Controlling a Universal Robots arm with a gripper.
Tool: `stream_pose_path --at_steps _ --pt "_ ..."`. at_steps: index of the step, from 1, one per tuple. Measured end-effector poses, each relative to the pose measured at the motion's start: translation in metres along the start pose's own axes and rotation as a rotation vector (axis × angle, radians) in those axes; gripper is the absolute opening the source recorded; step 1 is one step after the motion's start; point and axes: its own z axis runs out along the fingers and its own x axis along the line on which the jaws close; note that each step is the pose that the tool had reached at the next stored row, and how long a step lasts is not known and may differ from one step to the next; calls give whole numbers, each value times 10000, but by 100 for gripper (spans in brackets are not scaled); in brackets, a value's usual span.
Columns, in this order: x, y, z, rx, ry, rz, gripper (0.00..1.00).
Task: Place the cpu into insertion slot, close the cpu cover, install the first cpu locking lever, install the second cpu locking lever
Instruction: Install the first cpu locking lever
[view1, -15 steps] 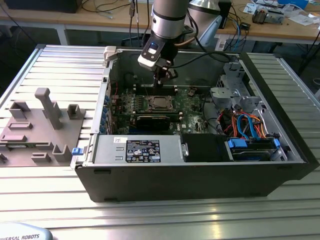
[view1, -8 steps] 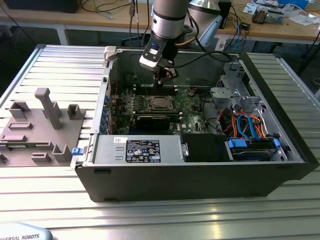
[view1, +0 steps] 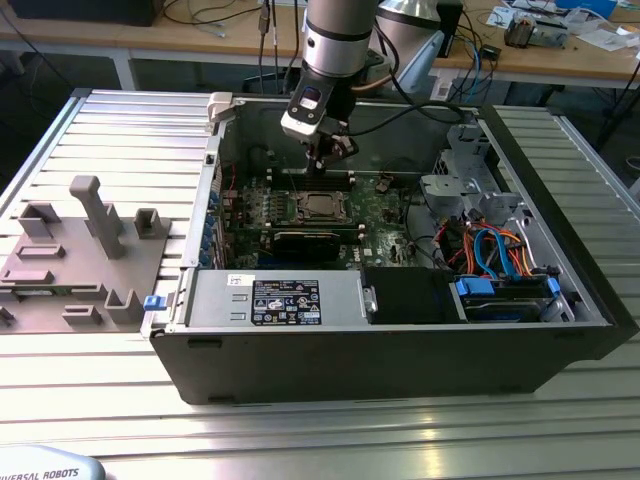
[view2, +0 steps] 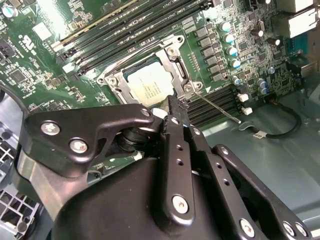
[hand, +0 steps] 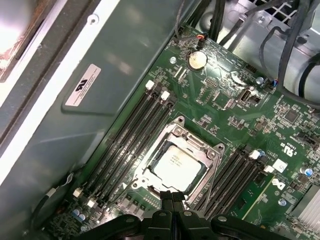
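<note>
Green circuit board lies flat in the floor of an open dark-grey computer case, which rests on a ribbed aluminium table. In the middle of the board sits the insertion slot, a dark square recess with a metal rim. The cpu, a thin square chip with its silvery face up, lies flat inside that slot. It is square, so it has no long axis; its edges run parallel to the slot's rim and to the long black memory slots on either side. The cpu cover, a thin silvery frame plate with a square window, lies down around the chip in both wrist views. A thin metal locking lever angles away from one corner of the socket. The black gripper hangs just above the socket's edge, its fingertips pressed together and holding nothing.
</note>
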Motion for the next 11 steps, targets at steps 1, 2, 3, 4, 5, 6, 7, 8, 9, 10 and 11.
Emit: stream_pose_path --at_steps 1,2,3,4,5,6,7,8,9,10,11 --pt "0 0 0 3 -1 -46 11" --pt "0 0 0 8 -2 -121 11" --pt "0 0 0 13 -4 -204 11" --pt "0 0 0 15 -4 -247 11" --pt "0 0 0 19 -5 -292 11" --pt "0 0 0 22 -6 -349 11" --pt "0 0 0 25 -7 -393 11" --pt "0 0 0 30 -8 -466 11" --pt "0 0 0 33 -9 -524 11" --pt "0 0 0 36 -10 -567 11" --pt "0 0 0 40 -11 -632 11"
